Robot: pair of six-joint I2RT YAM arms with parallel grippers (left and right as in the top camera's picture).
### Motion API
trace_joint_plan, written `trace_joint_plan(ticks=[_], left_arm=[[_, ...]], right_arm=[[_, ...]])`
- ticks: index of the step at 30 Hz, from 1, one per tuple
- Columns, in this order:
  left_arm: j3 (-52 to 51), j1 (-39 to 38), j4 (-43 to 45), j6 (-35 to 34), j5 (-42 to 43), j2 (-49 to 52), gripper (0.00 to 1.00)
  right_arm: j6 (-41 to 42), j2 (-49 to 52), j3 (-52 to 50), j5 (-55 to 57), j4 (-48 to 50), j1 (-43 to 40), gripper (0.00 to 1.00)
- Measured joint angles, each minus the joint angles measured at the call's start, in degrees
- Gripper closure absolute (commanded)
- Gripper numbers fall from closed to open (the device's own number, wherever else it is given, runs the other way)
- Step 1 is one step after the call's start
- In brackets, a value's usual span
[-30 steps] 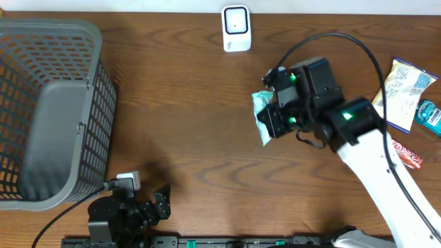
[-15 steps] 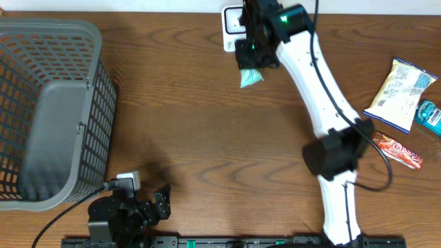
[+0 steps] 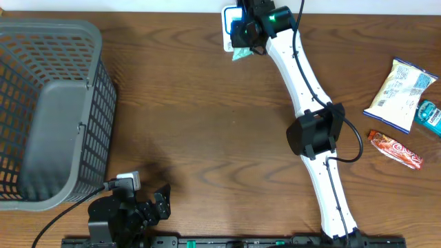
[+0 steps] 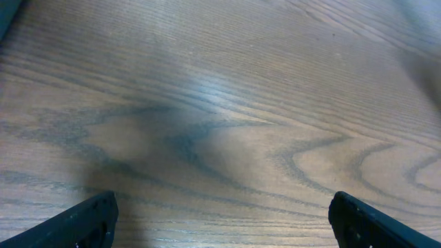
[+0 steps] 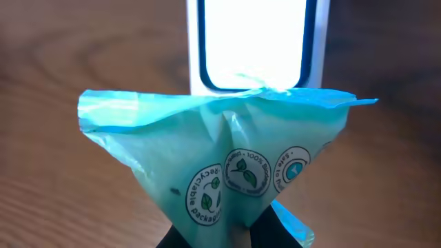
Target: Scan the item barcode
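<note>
Nearest the front edge, on the left, the left gripper (image 3: pixel 157 203) sits low over the wooden table (image 3: pixel 193 138). Its jaws are spread wide and hold nothing. In its wrist view the two dark fingertips (image 4: pixel 83 220) show only at the bottom corners, with bare wood grain between them.

Just beyond it, along the left side, stands a grey mesh basket (image 3: pixel 96 103). Its floor looks bare.

From the near edge right of centre, the white right arm (image 3: pixel 313 131) reaches diagonally across the table to the far side.

Well to the right lie three items close together. A red wrapper (image 3: pixel 396 149) is nearest. A pale snack bag (image 3: pixel 400 93) lies beyond it, and a teal pack (image 3: pixel 431 114) is cut off by the right edge.

At the far edge, near the middle, the right gripper (image 3: pixel 249 31) is pinched tight on a teal packet (image 3: pixel 241 54). It holds the packet directly at the white scanner (image 3: pixel 226 31).

The right wrist view shows the packet (image 5: pixel 220 158) gripped at its lower point by the dark fingers (image 5: pixel 200 238). The packet fans upward and bears round printed recycling marks. Its crimped top edge crosses the lower rim of the scanner (image 5: pixel 253 41), whose bright white window glows just behind it. Whether packet and scanner touch cannot be told.
</note>
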Motion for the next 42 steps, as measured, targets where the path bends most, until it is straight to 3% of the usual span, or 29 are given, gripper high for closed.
trace_joint_plan(ticks=[16,30,37,42], left_arm=[[0.0,0.0,0.0,0.0,0.0,0.0,0.02],[0.0,0.0,0.0,0.0,0.0,0.0,0.02],[0.0,0.0,0.0,0.0,0.0,0.0,0.02],[0.0,0.0,0.0,0.0,0.0,0.0,0.02]], right_arm=[[-0.1,1.5,-2.6,3.2,9.3,0.2,0.99],[-0.5,3.0,-3.0,6.0,5.9,0.2,0.99],[-0.4,3.0,-2.3,8.9,-4.9,-0.1,0.99],[3.5,1.0,-2.0,18.5,-16.3,-2.4,0.99]])
